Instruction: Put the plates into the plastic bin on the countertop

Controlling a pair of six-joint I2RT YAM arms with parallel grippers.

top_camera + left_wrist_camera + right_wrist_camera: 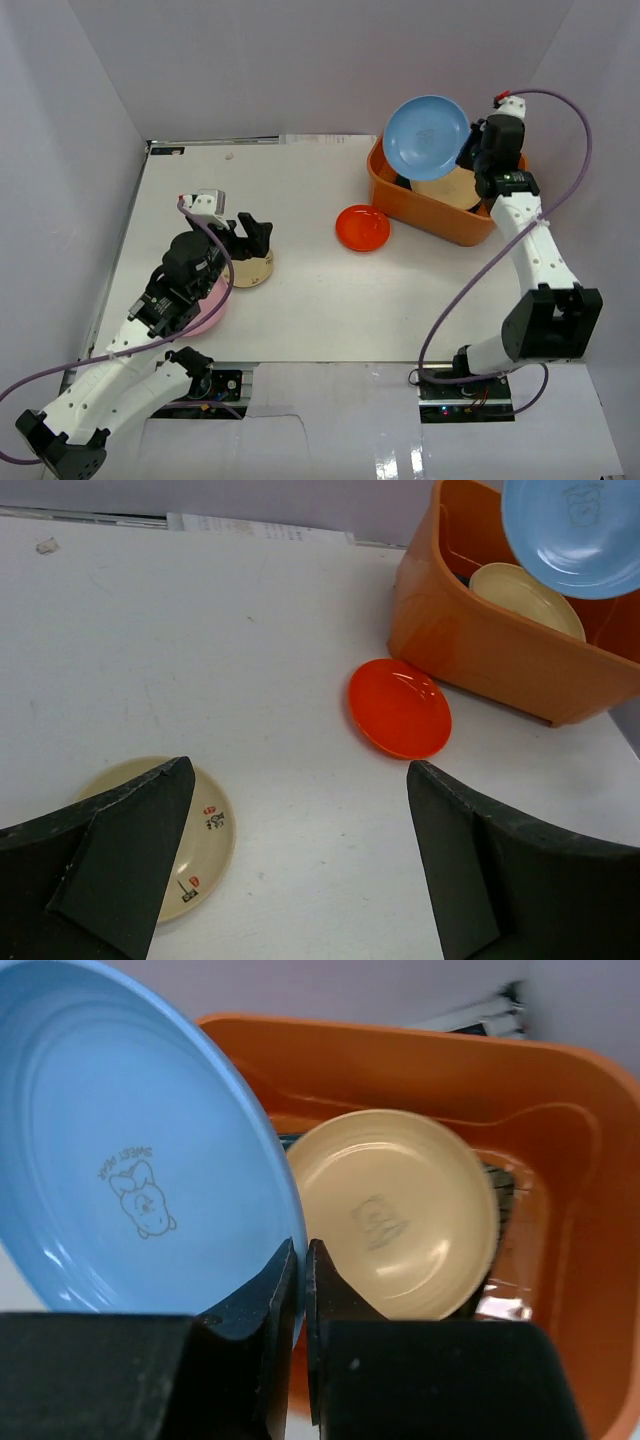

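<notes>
My right gripper [470, 150] [302, 1260] is shut on the rim of the round blue plate [425, 137] [130, 1160] and holds it tilted on edge above the orange plastic bin [420, 205] [560, 1090]. A cream plate [447, 188] [395, 1210] lies in the bin on top of a dark dish. The red plate [362, 228] [400, 708] lies on the countertop just left of the bin. My left gripper [253, 232] [300, 860] is open and empty above the small beige patterned plate [255, 272] [205, 835]. A pink plate [212, 312] is mostly hidden under my left arm.
The bin [480, 650] stands at the back right, close to the right wall. A sheet of paper [320, 140] lies along the back edge of the white countertop [330, 300]. White walls close in the left, back and right sides.
</notes>
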